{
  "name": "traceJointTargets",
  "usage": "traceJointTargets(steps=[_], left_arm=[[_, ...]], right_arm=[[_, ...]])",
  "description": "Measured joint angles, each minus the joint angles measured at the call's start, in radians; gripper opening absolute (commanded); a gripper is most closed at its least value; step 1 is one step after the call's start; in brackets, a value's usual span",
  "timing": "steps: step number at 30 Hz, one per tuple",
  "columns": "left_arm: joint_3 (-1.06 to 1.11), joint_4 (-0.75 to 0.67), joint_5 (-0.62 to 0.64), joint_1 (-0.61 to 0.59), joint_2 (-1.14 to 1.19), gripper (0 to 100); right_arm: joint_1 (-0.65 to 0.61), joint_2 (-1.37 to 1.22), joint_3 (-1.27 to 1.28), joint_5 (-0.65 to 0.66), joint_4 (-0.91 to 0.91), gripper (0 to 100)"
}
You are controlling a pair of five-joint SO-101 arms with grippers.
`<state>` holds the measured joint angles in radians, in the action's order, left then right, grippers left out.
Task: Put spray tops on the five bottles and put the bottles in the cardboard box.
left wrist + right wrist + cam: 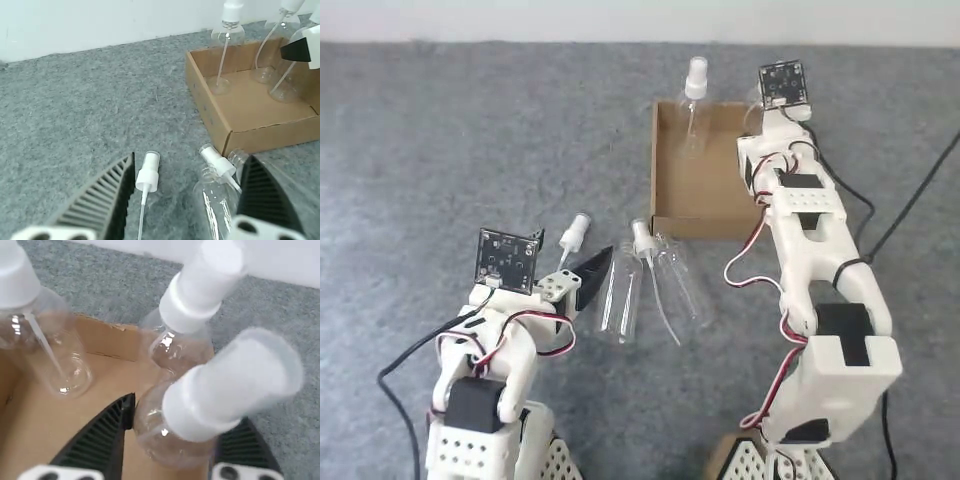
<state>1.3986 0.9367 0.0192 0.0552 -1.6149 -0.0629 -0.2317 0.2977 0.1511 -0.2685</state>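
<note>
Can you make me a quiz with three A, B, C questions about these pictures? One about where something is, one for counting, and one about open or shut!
1. Where do the two lying bottles rest?
A) on a chair
B) on the grey mat
C) on a shelf

2. How many bottles stand upright in the cardboard box?
A) one
B) three
C) five

3. How is the left pincer?
A) open
B) shut on a bottle
C) shut on a cloth

Answers:
1 B: both lie on their sides on the mat, outside the box.
2 B: the left wrist view shows three standing inside it.
3 A: its fingers are spread wide, and a spray top lies on the mat between them.
</note>
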Motion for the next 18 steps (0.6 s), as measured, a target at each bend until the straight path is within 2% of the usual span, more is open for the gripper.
traceJointTargets(steps=[18], left_arm=[[0.000, 0.000, 0.000, 0.000, 0.000, 31]], right_arm=[[0.002, 0.051, -0.012, 0.000, -0.066, 25.4]])
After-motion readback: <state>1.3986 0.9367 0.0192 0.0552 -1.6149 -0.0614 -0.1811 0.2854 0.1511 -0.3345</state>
